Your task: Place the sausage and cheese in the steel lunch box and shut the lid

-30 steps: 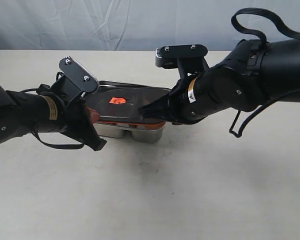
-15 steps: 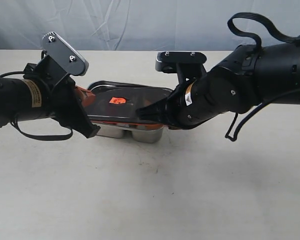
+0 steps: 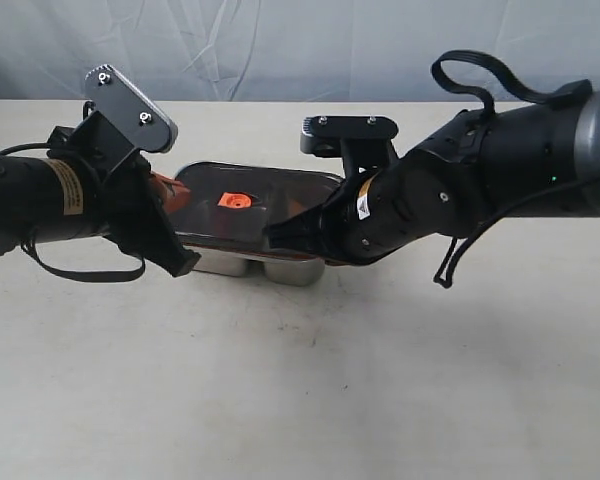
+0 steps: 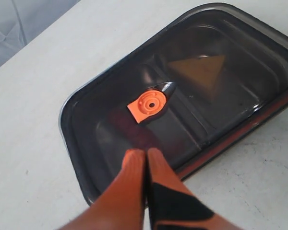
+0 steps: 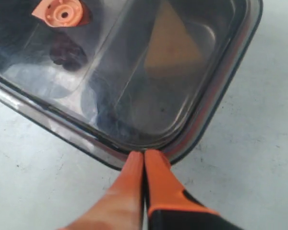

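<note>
Exterior view: you have the lid (image 3: 270,195) lying on the steel lunch box (image 3: 270,268) at centre frame, a little left of middle, on the table (image 3: 330,400), with its orange valve (image 3: 232,201) facing up. An orange band of seal shows along the near long edge, so I judge the lid laid on but not pressed home there. The left gripper (image 3: 183,263) comes in from the left at the box's left end. The right gripper (image 3: 278,235) comes in from the right, with its tip at the near edge of the lid. Left wrist view: the fingers of the left gripper (image 4: 146,154) are pressed together with nothing between them, their tips over the lid's rim. Through the smoky lid (image 4: 245,52) you can see the cheese (image 4: 199,72) in the compartment beyond the divider and a dim red shape, taken to be the sausage (image 4: 127,127), in the compartment nearer the fingertips. The seal (image 4: 259,117) shows as a strip along one long side. Right wrist view: the right gripper (image 5: 144,155) is likewise closed on nothing, with its tips at the lid's edge just beside a rounded corner; whether they bear on it cannot be told. The cheese (image 5: 175,48) and the dark sausage (image 5: 65,50) lie under the lid in separate compartments. Finding: loading is done and closing is the step in hand. Your next move calls for even downward pressure with both closed tips along the exposed edge until the orange strip disappears, without sliding the box.
</note>
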`<state>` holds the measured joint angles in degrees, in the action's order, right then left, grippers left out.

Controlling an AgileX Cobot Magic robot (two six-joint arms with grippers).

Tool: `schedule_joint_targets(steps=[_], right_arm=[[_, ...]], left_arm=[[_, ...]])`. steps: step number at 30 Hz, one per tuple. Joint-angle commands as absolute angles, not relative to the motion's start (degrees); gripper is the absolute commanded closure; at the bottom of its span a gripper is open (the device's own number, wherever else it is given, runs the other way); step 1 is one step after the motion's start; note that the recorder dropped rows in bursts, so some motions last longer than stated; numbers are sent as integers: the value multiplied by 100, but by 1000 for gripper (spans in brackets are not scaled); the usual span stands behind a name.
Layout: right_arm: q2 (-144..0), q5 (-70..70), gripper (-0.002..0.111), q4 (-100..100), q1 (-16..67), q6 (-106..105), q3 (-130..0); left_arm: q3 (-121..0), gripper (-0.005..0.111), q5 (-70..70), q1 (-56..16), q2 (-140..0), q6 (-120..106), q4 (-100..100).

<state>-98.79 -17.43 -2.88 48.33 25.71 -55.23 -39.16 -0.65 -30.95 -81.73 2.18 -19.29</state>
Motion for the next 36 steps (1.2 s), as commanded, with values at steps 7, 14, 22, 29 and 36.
schedule_joint_targets(steps=[7,14,22,29,36], right_arm=[[-10121,-1177,108,-306,4797,2520,-5524],[-10152,-1289,108,-343,4797,2520,-5524],[-9682,-1116,108,-460,4797,2535,-5524],[-9559,-1116,108,-544,4797,2536,-5524],[-9986,-1002,108,-555,4797,2536,-5524]], left_arm=[[-3929,107,-103,-3152,-8329,260,-1893],[-3929,107,-125,-3152,-8448,260,-1903],[-3929,107,-139,-3152,-8448,260,-1917],[-3929,107,-96,-3152,-8589,260,-2006],[-3929,107,0,-3152,-9147,248,-2021]])
